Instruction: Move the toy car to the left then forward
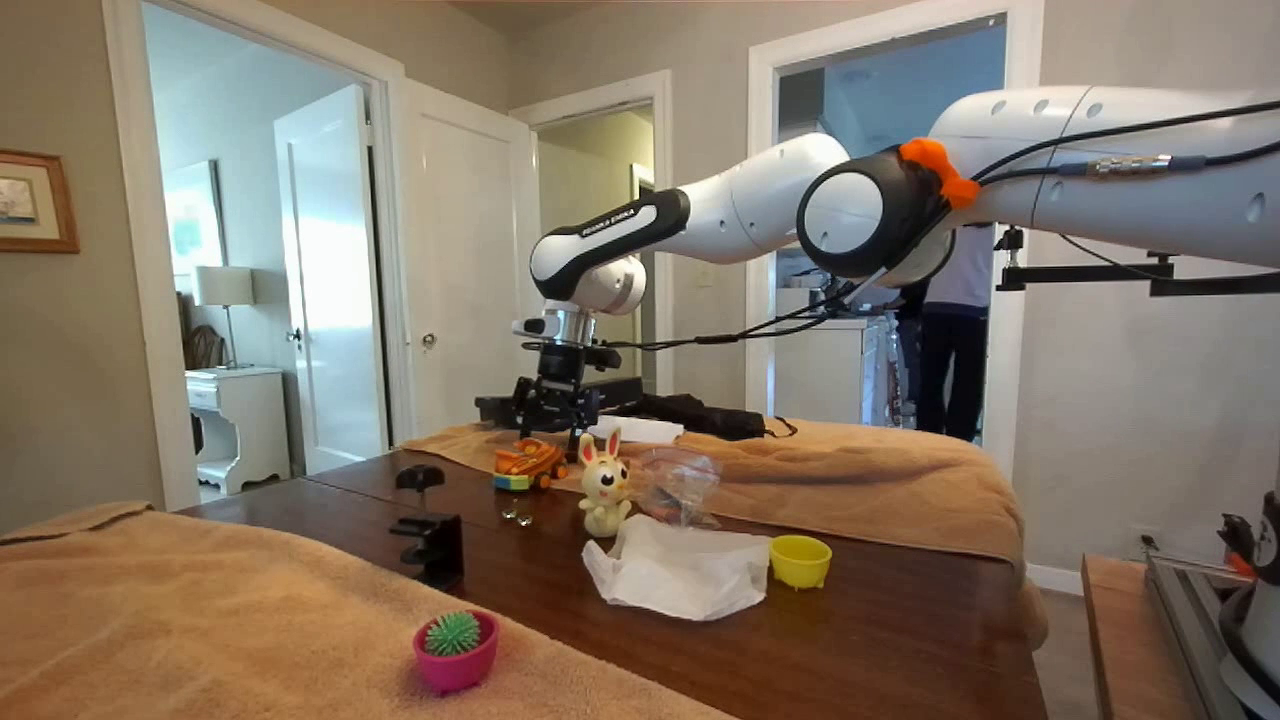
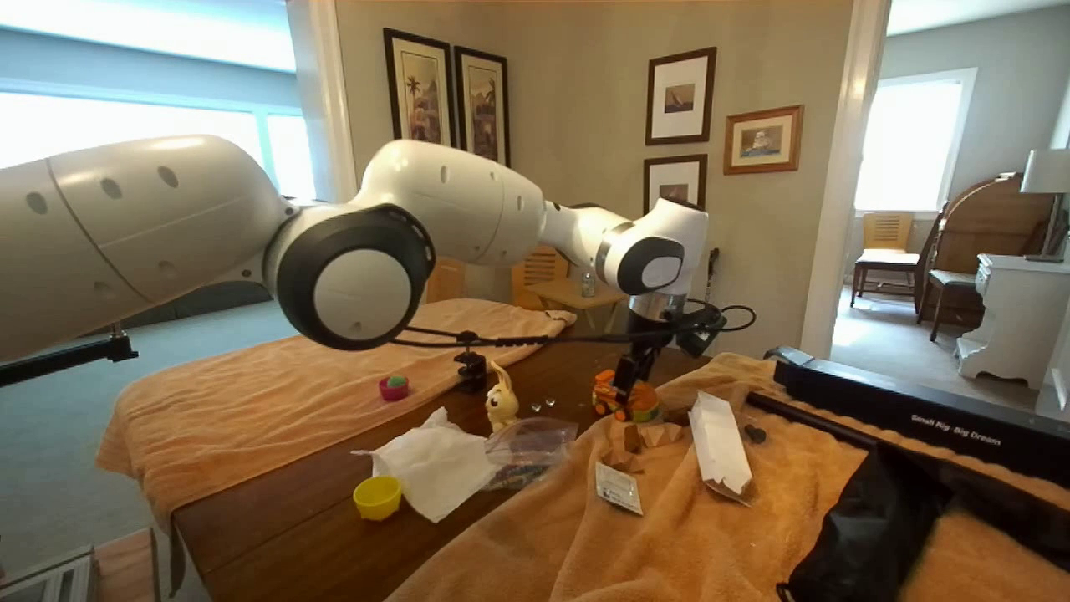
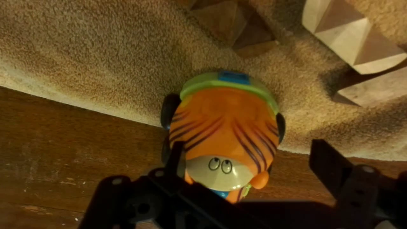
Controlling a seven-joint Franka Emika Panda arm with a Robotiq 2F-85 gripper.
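Two fingers (image 3: 327,168) stand spread about the toy car (image 3: 224,127), ungripped. Left and forward moves both seemingly remain.

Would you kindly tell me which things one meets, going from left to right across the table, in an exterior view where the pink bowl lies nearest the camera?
Pink bowl, orange toy car, rabbit figure, clear plastic bag, yellow bowl.
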